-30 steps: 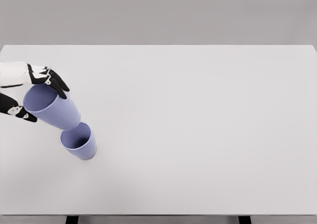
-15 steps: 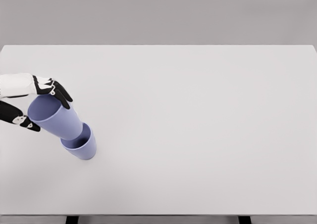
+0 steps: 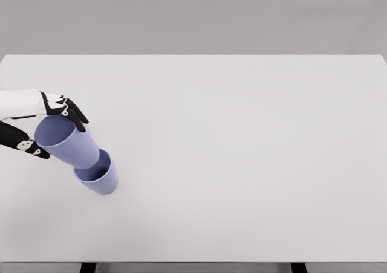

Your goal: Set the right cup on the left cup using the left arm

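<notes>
The left hand (image 3: 45,128) gripped the upper cup (image 3: 68,141), its base already inside the lower cup (image 3: 98,175); only seating and release remained.

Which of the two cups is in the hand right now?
The upper, tilted cup, gripped at its rim by the left hand. The lower cup stands on the table.

Two matt, smooth, plastic-looking lilac cups (image 3: 78,152) on a smooth matt white table (image 3: 242,152).
</notes>
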Controlling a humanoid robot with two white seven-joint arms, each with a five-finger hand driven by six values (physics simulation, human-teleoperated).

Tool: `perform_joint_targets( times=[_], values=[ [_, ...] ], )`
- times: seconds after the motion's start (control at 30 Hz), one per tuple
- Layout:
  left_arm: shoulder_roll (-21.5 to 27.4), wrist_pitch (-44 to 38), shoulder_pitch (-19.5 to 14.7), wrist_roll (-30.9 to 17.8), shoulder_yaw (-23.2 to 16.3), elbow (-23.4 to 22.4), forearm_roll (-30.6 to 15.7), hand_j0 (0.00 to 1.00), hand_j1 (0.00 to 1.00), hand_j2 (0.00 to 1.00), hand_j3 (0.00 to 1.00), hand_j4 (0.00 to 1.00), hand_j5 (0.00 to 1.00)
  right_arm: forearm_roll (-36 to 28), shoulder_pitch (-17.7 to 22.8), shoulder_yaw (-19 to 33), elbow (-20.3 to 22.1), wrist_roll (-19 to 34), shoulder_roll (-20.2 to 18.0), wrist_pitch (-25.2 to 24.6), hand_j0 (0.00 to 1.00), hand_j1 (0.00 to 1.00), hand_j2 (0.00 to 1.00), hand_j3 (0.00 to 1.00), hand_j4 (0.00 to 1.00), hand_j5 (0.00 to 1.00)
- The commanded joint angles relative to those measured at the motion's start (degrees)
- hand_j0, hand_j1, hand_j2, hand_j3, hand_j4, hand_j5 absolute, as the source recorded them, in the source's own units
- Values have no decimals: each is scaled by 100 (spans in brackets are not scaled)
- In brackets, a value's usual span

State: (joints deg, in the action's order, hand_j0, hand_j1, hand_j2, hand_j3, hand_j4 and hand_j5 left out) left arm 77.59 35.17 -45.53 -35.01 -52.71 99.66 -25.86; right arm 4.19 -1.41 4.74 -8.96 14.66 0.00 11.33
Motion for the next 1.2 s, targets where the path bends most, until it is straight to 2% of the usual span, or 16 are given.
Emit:
perform_joint_targets(
  times=[0.0,0.5,0.53,0.57,0.6,0.93,1.07,1.13,1.17],
  values=[
    [-60,-17,0,1,16,-8,11,59,59,59,59,59,59,3,0,1,8,2,0,1,100,100,100,100,100,100],
    [-174,-17,158,1,24,-131,90,59,59,59,59,59,59,3,0,1,-1,2,0,1,100,100,100,100,100,100],
    [-166,-17,158,11,24,-131,90,67,67,67,67,67,67,3,9,1,-1,2,0,1,100,100,100,100,100,100],
    [-166,-17,158,11,24,-123,90,91,91,91,91,91,91,3,0,1,-1,2,0,1,100,100,100,100,100,100],
    [-166,-17,158,11,24,-123,90,100,100,100,100,100,100,3,0,1,8,2,0,1,100,100,100,100,100,100],
    [-113,-17,158,11,51,-131,81,100,100,100,100,100,100,3,0,1,-1,2,0,1,100,100,100,100,100,100],
    [-95,-17,167,1,340,-131,11,100,100,100,100,100,100,3,0,1,-1,2,0,1,100,100,100,100,100,100],
    [-183,-17,132,1,964,-131,20,100,100,100,100,100,100,3,0,1,-1,2,0,1,100,100,100,100,100,100],
    [-402,-17,88,1,1052,-140,72,100,100,100,100,100,100,3,0,1,-1,2,0,1,100,100,100,100,100,100]
  ],
)
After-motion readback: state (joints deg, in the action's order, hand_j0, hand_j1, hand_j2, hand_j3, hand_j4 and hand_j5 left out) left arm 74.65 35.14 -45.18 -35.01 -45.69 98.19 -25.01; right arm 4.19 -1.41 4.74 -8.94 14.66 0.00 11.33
